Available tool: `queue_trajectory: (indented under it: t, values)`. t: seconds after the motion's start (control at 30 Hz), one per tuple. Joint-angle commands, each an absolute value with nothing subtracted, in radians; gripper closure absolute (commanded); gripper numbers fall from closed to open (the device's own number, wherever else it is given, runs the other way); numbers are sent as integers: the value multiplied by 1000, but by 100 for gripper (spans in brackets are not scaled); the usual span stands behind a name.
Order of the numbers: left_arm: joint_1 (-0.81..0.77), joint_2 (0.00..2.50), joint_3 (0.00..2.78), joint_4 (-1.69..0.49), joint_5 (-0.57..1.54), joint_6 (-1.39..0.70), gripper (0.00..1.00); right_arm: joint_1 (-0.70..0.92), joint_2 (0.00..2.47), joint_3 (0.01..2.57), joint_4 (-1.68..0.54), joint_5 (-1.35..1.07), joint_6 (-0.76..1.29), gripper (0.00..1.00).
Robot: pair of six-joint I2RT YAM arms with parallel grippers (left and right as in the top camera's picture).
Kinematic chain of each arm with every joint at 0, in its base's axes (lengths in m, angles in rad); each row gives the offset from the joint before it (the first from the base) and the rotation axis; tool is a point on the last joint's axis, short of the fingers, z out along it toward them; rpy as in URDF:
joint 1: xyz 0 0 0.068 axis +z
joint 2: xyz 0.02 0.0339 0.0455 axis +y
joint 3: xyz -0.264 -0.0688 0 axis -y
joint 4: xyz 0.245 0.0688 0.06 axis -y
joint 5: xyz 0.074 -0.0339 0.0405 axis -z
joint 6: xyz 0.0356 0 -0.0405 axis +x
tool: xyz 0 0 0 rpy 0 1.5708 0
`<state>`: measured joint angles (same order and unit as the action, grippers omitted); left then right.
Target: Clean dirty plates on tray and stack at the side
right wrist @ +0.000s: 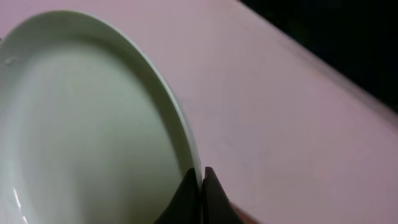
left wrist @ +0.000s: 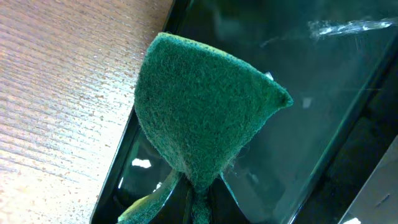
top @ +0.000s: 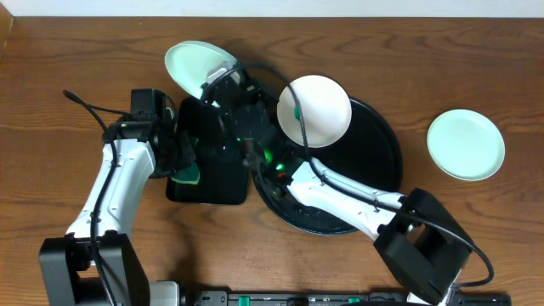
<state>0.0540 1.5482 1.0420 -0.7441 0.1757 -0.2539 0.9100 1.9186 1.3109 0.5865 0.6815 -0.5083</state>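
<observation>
In round tray (top: 382, 144) – first plate (top: 319, 109) at upper-left edge, green smear on it. Off tray: second plate (top: 194, 64), tilted, rim pinched tight by right gripper (right wrist: 200, 183), right arm stretched across tray. On table (top: 68, 51), well right of tray: third plate (top: 465, 144). Over rectangular tray (top: 217, 183) – left gripper (left wrist: 194, 202) clamped on green sponge (left wrist: 199, 112).

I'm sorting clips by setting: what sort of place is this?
Likely a robot test bench staged for dishwashing: a wooden table, a large round black tray, a pale-mint round plate and a green scouring sponge.
</observation>
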Motion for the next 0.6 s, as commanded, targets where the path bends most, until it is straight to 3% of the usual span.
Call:
queue_trajectory:
  t: [0.0,0.57]
  values:
    - [53,1529,1035,-746,163,-248,93,930,1917,1328,624,710,-697,99]
    - [53,1529,1035,-747,163,-248,93,937,1917,1328,662,710,-738,99]
